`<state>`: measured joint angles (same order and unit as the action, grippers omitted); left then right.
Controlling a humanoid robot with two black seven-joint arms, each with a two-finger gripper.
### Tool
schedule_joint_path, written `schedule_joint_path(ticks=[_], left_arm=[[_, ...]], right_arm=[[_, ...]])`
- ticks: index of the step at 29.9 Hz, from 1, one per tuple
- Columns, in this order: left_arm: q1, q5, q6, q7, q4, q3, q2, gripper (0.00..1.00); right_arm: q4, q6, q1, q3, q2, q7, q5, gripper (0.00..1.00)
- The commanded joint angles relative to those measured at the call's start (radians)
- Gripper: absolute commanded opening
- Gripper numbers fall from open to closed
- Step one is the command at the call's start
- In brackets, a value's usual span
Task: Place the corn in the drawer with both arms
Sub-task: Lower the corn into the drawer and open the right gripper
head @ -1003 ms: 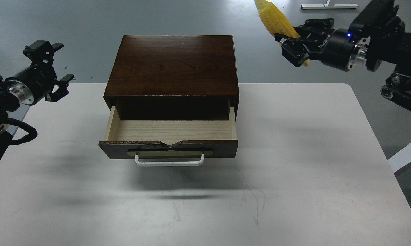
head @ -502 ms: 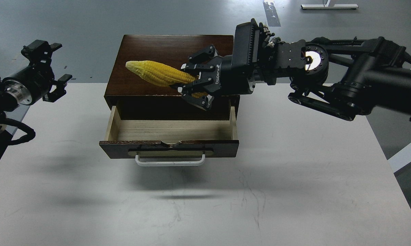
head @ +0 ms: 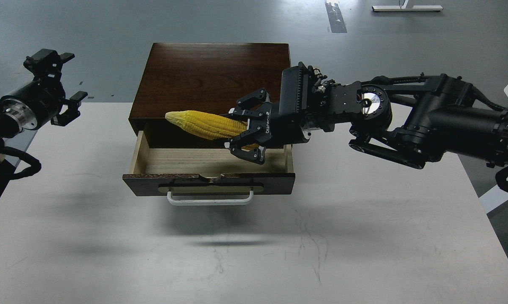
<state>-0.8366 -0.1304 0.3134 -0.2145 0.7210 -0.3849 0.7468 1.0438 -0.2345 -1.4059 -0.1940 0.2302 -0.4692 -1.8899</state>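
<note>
right gripper [head: 242, 134] (gripping corn [head: 203, 125]) over drawer [head: 209, 161]

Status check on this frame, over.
Right gripper shut on corn, over open drawer. Left gripper open, idle. Nothing in the way.

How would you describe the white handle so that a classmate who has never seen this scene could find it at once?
Start at the dark brown cabinet standing on the white table. Its drawer is pulled out toward the viewer, pale wood inside. On the drawer's dark front, below a brass-coloured plate, runs the white bar handle, the only white part on the cabinet.
</note>
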Motion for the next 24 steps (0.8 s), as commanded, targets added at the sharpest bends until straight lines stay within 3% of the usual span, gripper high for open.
schedule_joint_path(ticks=[1,3,10,15,17,19,20,24], left_arm=[[-0.001,0.0,0.001,0.0,0.0,0.0,0.0,0.99],[-0.001,0.0,0.001,0.0,0.0,0.0,0.0,0.99],[0.001,0.0,0.001,0.001,0.0,0.0,0.0,0.99],[-0.001,0.003,0.003,0.001,0.0,-0.006,0.0,0.99],[-0.001,0.008,0.003,0.001,0.0,-0.006,-0.001,0.99],[-0.001,0.012,0.003,0.001,0.0,-0.006,-0.001,0.99],[-0.001,0.012,0.003,0.001,0.0,-0.006,-0.001,0.99],[0.001,0.015,0.016,0.001,-0.006,-0.006,0.0,0.99]], right_arm=[[0.001,-0.002,0.005,0.004,-0.002,0.0,0.0,0.83],[0.002,-0.002,0.011,0.005,-0.002,0.0,0.002,0.92],[0.001,-0.026,0.01,0.01,0.001,0.001,0.005,0.96],[-0.001,-0.035,0.015,0.143,0.011,0.009,0.07,0.96],[-0.004,-0.023,0.03,0.214,0.017,0.024,0.167,0.96],[-0.004,0.004,0.039,0.27,0.058,0.063,0.42,0.96],[-0.004,0.004,0.039,0.271,0.058,0.063,0.422,0.96],[-0.016,0.108,0.05,0.294,0.185,0.147,0.947,0.96]])
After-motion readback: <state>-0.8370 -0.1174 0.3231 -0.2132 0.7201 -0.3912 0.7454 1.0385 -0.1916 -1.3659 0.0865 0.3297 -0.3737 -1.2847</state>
